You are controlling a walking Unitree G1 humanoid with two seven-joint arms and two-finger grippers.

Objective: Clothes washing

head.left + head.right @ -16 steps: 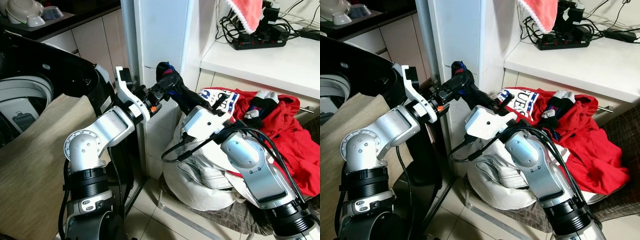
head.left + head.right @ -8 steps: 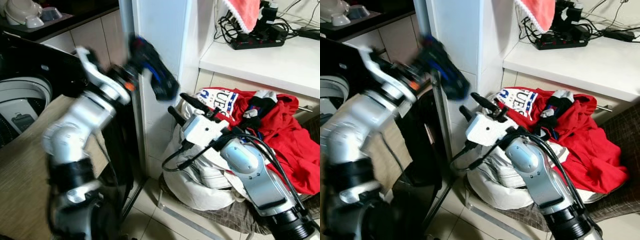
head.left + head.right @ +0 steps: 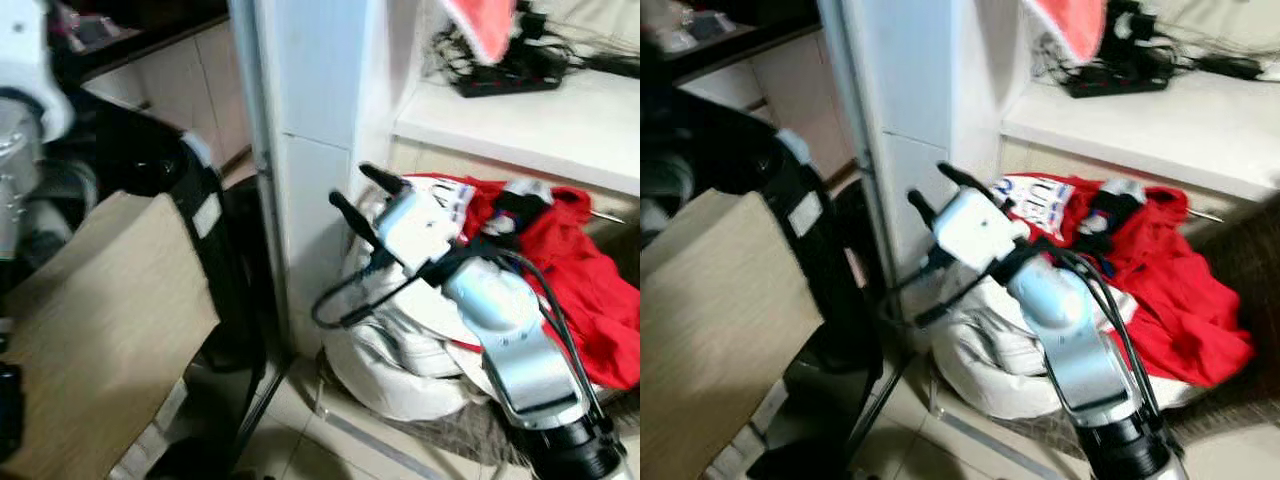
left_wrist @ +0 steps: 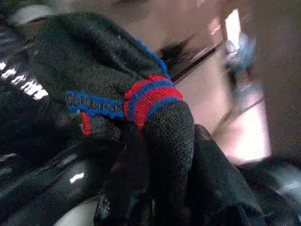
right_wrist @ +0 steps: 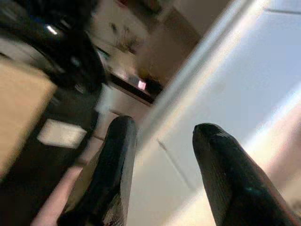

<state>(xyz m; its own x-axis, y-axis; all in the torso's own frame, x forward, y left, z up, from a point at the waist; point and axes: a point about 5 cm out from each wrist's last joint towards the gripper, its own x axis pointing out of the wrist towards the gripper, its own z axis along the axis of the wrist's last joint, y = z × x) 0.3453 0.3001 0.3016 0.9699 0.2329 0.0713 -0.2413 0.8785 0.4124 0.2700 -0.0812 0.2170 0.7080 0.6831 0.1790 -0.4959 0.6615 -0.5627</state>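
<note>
The robot's right hand point(image 3: 363, 192) hovers with its two black fingers point(image 5: 115, 160) spread apart and empty, just in front of a white pillar point(image 3: 315, 110) and above the laundry heap. That heap, a white garment point(image 3: 395, 345) topped by a red one point(image 3: 565, 265), lies on a chair beneath a white desk point(image 3: 520, 125) that carries a black power strip point(image 3: 510, 82) with tangled cords; a pink cloth point(image 3: 488, 25) hangs above it. A black cable loops from the right arm across the white garment. To the robot's left, a beige wood-grain board covers the foreground beside the black body of the washing machine point(image 3: 170, 165), which stands between the robot and the pillar.

The left hand point(image 4: 141, 155), seen from the wrist camera, is clamped on a dark knitted garment point(image 4: 117, 80) with red and blue bands; the view is blurred, with black glossy surfaces underneath.

A second ago both hands met at the dark garment in front of the pillar. Since then the left arm has swung it away toward the washing machine side, and the right hand has let go and stayed near the heap.
</note>
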